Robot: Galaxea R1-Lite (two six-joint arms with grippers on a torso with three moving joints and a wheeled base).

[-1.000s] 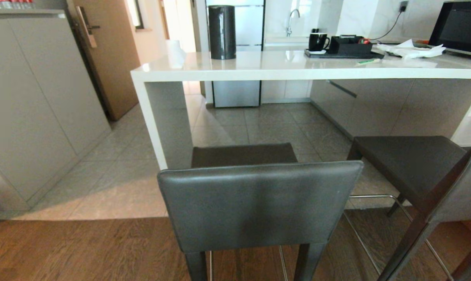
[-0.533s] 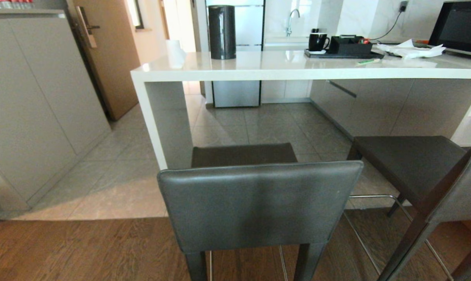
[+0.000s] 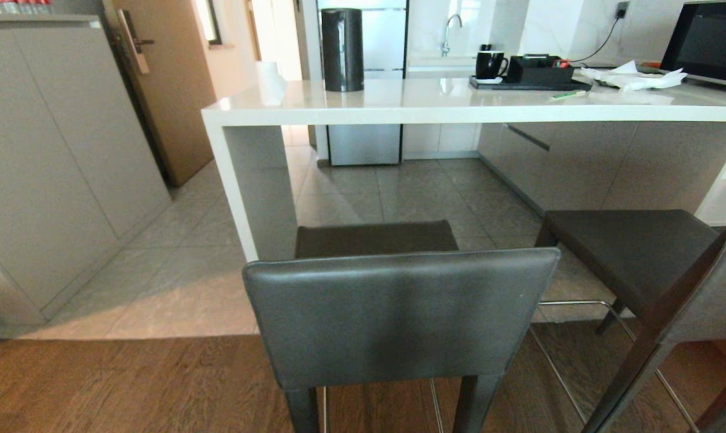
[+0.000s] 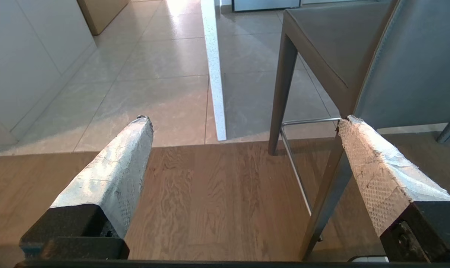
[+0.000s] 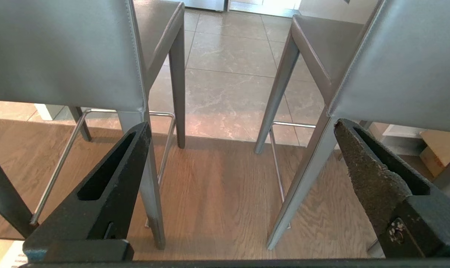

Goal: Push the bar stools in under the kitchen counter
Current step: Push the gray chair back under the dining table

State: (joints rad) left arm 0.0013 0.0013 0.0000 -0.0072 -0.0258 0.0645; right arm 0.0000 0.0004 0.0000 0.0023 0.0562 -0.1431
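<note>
Head view: bar stools [image 3: 402, 313] outside kitchen counter [image 3: 459, 108]

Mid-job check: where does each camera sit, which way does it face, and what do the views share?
Head: high up, looking forward and down at the kitchen counter and the bar stools; no arm shows.
Left wrist: behind the open left gripper, low, beside the near stool.
Right wrist: behind the open right gripper, facing the gap between both stools.
Shared: the near stool's backrest.

No legible text — none anywhere.
</note>
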